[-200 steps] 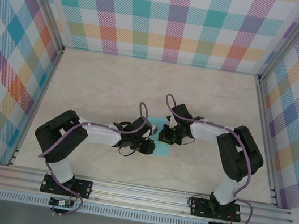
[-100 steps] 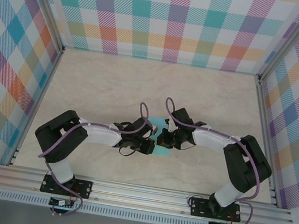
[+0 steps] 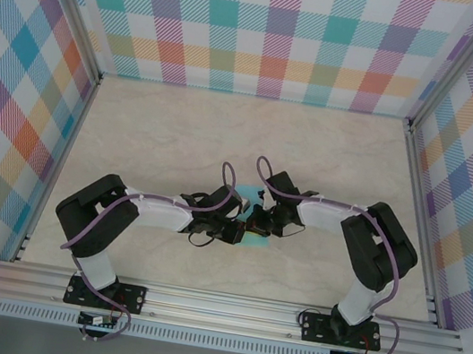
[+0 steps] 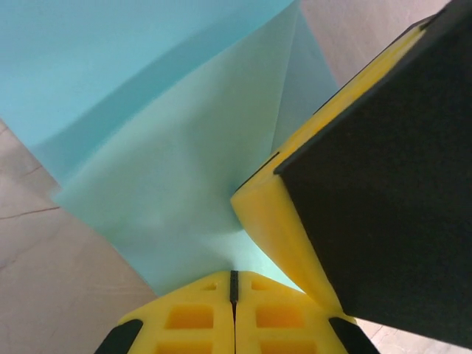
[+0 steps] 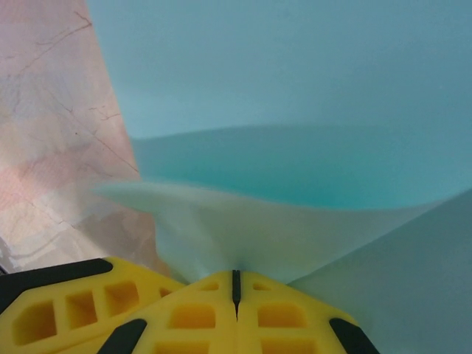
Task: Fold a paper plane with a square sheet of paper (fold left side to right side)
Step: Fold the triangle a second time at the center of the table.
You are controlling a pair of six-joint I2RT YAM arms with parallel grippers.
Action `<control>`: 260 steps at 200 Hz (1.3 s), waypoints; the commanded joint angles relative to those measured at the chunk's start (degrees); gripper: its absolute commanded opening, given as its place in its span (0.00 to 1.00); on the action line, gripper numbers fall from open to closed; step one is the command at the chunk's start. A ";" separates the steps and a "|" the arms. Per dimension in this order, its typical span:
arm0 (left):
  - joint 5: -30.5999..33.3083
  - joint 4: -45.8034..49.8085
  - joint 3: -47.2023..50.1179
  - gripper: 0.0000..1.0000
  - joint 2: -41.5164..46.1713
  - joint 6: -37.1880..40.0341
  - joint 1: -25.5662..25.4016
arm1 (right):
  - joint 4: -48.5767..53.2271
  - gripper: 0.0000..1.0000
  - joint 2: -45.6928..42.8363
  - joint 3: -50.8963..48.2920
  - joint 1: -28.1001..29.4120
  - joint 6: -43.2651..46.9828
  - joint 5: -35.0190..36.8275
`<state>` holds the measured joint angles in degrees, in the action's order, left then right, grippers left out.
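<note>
Tabletop (image 3: 161,137), left gripper (image 4: 234,280), right gripper (image 5: 236,279) pinching plane (image 4: 169,162)

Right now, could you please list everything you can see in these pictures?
paper: one, turquoise, creased, mid-table between the grippers.
table: one, beige marbled, under everything.
walls: three, multicoloured plaid, around the table.
frame: one, silver metal, near edge and corners.
arms: two, black and white, bases at the near edge.
left gripper: one, yellow and black, shut on the paper.
right gripper: one, yellow and black, shut on the paper.
</note>
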<state>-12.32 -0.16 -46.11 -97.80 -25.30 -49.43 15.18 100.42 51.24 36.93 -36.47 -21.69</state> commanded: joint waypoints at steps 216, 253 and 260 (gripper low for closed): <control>4.32 5.08 0.68 0.04 -2.22 0.98 -1.12 | 1.17 0.04 -5.11 0.18 -2.94 2.99 1.13; 4.66 5.23 0.67 0.04 -2.26 1.04 -1.25 | 2.54 0.04 1.02 4.16 -2.73 4.56 4.03; 4.72 5.34 0.67 0.04 -2.29 0.99 -1.20 | 3.35 0.04 1.85 4.87 -2.69 5.13 5.17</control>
<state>-10.81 -0.84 -46.76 -98.52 -25.26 -50.13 17.32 99.20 53.12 34.28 -32.49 -18.79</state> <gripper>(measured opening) 0.044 0.044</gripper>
